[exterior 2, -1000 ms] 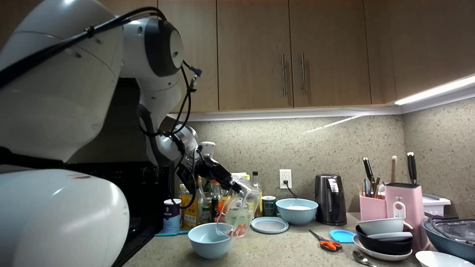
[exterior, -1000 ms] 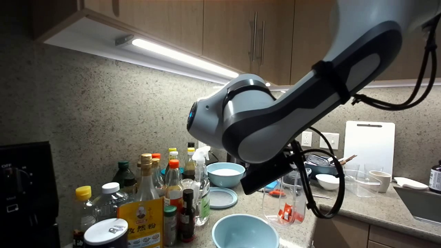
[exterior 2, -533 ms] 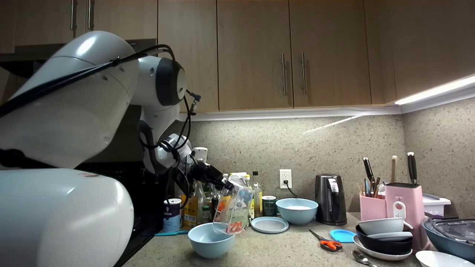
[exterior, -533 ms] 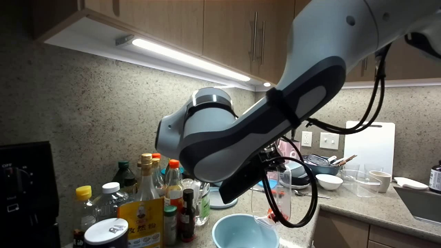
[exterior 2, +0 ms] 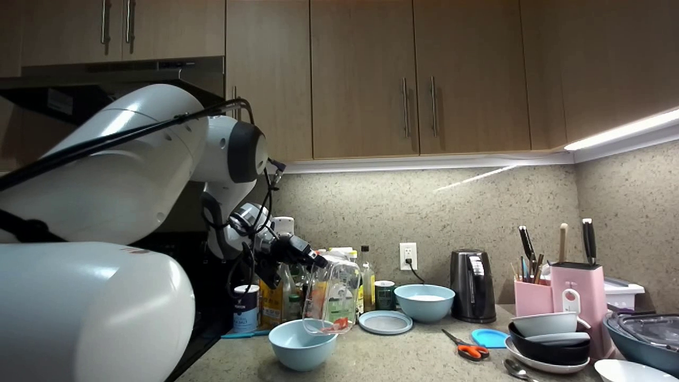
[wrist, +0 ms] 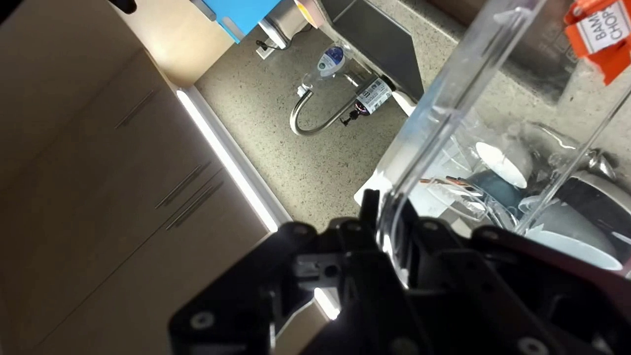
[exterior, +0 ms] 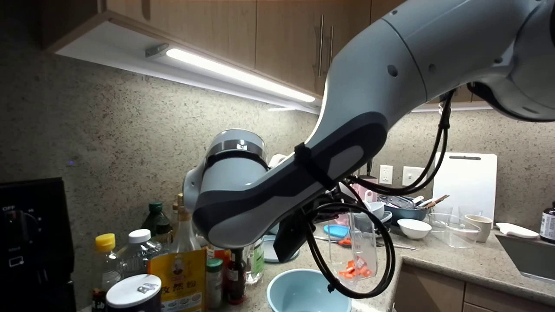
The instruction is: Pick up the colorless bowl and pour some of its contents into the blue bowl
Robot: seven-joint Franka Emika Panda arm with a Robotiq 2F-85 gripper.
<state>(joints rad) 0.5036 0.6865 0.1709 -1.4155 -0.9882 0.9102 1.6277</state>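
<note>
The colorless bowl [exterior 2: 345, 286] is a see-through, thin-walled container, held tilted in the air. It also shows in an exterior view [exterior: 364, 242] and the wrist view [wrist: 456, 113]. Red-orange packets [exterior: 356, 268] lie inside at its low end. My gripper [wrist: 387, 207] is shut on its wall, one finger on each side; it also shows in an exterior view [exterior 2: 321, 261]. The blue bowl [exterior 2: 301, 347] stands on the counter below; it also shows in an exterior view [exterior: 308, 288]. The colorless bowl's low edge overlaps the blue bowl's far rim in view; the exact gap cannot be told.
Bottles and a yellow box [exterior: 177, 277] stand along the wall. A second light-blue bowl [exterior 2: 424, 305] with white contents, a pale blue lid [exterior 2: 385, 322] and a kettle [exterior 2: 472, 286] stand behind. Scissors [exterior 2: 471, 350] and stacked bowls [exterior 2: 549, 339] lie to the right.
The arm has moved sideways and the wrist has swung. The colorless bowl has moved slightly toward the blue bowl and its tilt has changed. The packets have shifted within it.
</note>
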